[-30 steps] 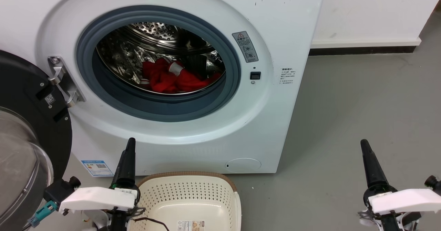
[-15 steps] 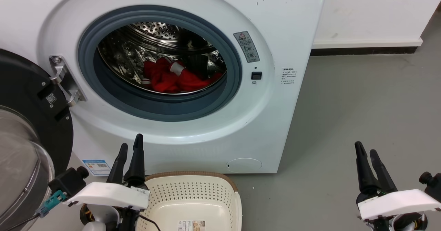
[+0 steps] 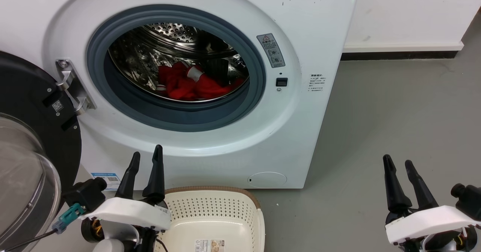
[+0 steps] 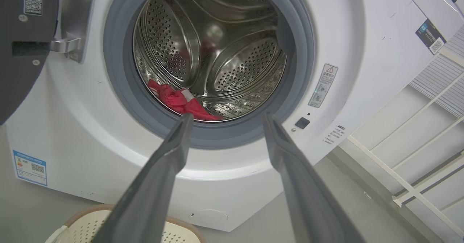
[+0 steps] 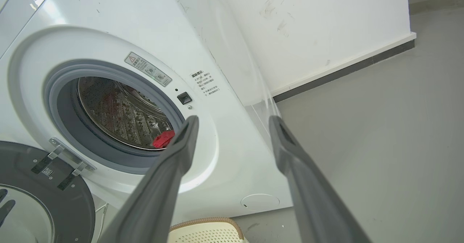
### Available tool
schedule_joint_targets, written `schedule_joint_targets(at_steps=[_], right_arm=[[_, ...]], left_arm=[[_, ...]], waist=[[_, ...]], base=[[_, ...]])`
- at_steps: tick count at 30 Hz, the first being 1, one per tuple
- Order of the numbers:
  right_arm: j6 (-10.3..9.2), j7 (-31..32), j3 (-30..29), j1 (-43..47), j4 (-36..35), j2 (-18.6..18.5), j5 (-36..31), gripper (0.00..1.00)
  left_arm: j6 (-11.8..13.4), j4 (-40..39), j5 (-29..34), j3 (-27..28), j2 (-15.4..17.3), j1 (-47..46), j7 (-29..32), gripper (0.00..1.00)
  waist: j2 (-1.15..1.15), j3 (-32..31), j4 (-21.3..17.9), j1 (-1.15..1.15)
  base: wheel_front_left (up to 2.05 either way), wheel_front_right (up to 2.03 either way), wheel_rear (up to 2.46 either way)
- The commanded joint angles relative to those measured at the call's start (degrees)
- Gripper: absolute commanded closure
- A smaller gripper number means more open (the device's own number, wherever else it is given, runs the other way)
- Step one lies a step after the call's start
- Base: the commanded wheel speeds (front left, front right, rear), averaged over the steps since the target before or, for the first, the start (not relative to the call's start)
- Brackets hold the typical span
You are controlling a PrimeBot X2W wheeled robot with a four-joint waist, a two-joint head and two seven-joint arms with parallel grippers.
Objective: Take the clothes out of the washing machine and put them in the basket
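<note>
The white washing machine [image 3: 210,143] stands with its round grey-rimmed port open. Red clothes [image 3: 188,85] with white trim lie heaped at the bottom of the steel drum; the left wrist view has the clothes [image 4: 179,101] low in the drum, and the right wrist view catches a red patch [image 5: 163,138]. A cream basket [image 3: 214,218] sits empty on the floor before the machine. My left gripper [image 3: 146,150] is open, just left of the basket and below the port. My right gripper [image 3: 396,160] is open over bare floor, right of the machine.
The black-framed glass door [image 3: 26,150] hangs open at the left, close beside my left arm. Grey floor [image 3: 394,105] spreads to the right of the machine, up to a white wall with a dark skirting [image 3: 402,55]. White railings [image 4: 417,163] appear at the right in the left wrist view.
Both grippers have turned and stayed open, their fingers spread apart. The left gripper has shifted slightly right and up towards the machine. The clothes lie as before.
</note>
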Motion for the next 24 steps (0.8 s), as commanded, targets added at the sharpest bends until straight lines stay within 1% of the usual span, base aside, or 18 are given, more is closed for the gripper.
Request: schedule_joint_targets(at_steps=[1,11,12,24], right_arm=[[0.01,-0.12,0.01,0.32,-0.99,0.00,-1.97,0.00],[0.01,-0.12,-0.02,1.11,-2.10,0.01,-8.99,0.00],[0.01,-0.13,-0.06,1.43,-2.38,0.01,-10.83,0.00],[0.00,-0.40,-0.26,2.04,-3.42,0.03,-18.11,0.00]], left_arm=[[0.03,-0.39,1.69,-0.15,0.44,-1.66,-0.54,0.00],[1.25,0.23,9.22,-1.53,1.07,-1.98,-2.04,0.00],[1.66,0.66,11.24,-1.85,1.29,-2.09,-2.50,0.00],[3.08,2.04,18.18,-3.06,2.43,-2.61,-4.09,0.00]], waist=[[0.00,0.02,0.03,0.00],[0.00,0.05,0.06,0.00],[0.00,0.05,0.09,0.00],[0.00,0.08,0.30,0.00]], base=[[0.00,0.00,0.00],[0.00,0.00,0.00],[0.00,0.00,0.00],[0.00,0.00,0.00]])
